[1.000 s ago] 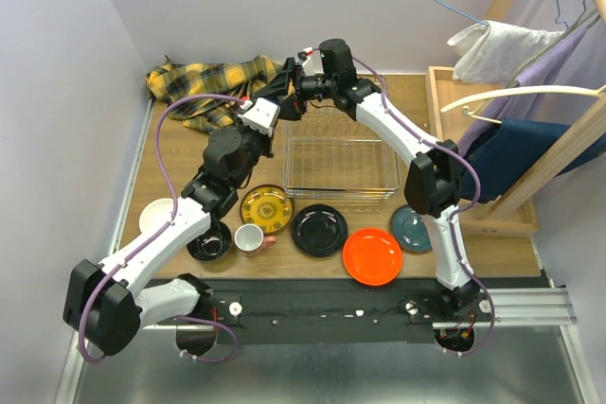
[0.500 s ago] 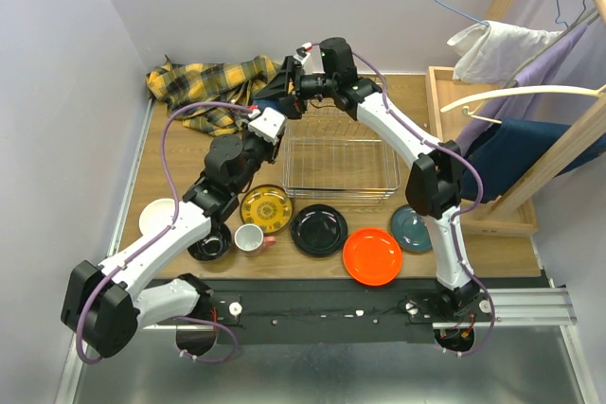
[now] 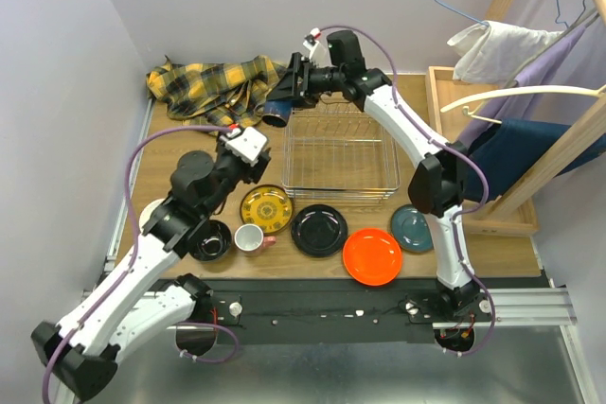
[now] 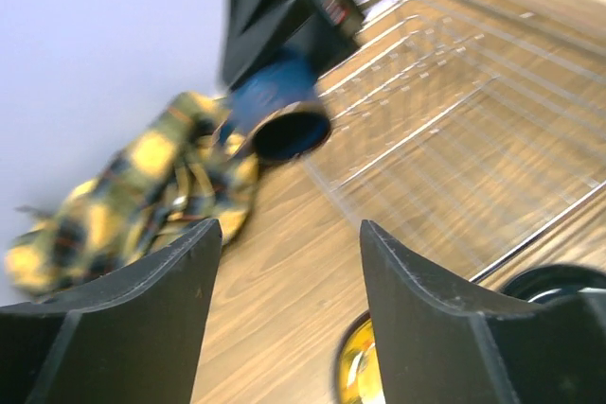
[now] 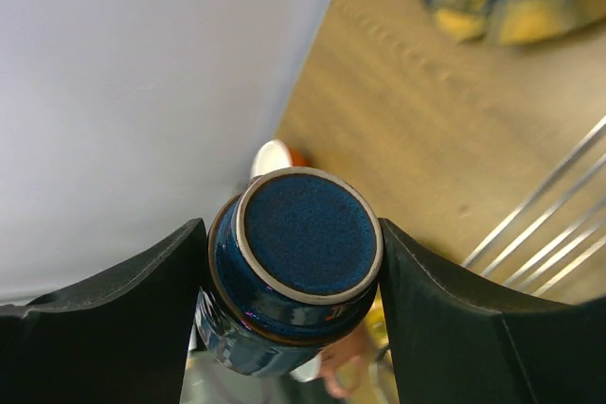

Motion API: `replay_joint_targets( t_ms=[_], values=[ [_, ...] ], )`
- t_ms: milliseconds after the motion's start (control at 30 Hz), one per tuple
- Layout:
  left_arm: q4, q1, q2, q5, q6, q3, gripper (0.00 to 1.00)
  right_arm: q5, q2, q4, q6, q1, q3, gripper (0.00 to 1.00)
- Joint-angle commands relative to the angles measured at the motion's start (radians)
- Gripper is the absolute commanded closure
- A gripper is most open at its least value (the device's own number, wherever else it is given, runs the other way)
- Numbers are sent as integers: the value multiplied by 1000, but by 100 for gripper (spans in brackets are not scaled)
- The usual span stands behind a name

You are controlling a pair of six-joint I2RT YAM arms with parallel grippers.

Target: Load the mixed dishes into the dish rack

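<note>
My right gripper (image 3: 287, 94) is shut on a dark blue glazed cup (image 3: 280, 110), held tilted in the air just off the back left corner of the dish rack (image 3: 343, 194). In the right wrist view both fingers press the cup's (image 5: 305, 253) sides and its base faces the camera. My left gripper (image 3: 248, 145) stands open and empty above bare table, left of the rack (image 4: 445, 120). The yellow patterned plate (image 3: 264, 206), black plate (image 3: 318, 229), orange plate (image 3: 372, 255), teal plate (image 3: 411, 228), white cup (image 3: 250, 238) and black bowl (image 3: 209, 240) lie in front of the rack.
A yellow plaid cloth (image 3: 213, 87) lies bunched at the back left, close to the held cup. A pale bowl (image 3: 151, 217) peeks out beside my left arm. A wooden tray frame (image 3: 445, 111) and a garment stand with hangers stand to the right.
My left gripper has opened, let go of the blue cup and drawn back toward the front left. The right gripper keeps the cup at the rack's back left corner.
</note>
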Motion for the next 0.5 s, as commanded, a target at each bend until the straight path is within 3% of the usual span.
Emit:
replay_joint_targets(
  t_ms=[0, 167, 467],
  values=[
    [-174, 6, -102, -106, 113, 15, 30, 164, -26, -38, -328, -18, 74, 90],
    [-188, 136, -138, -131, 140, -4, 28, 348, -98, 106, -583, -21, -90, 91],
    [-160, 167, -116, -116, 158, 9, 27, 508, -42, 325, -842, -21, -98, 91]
  ],
)
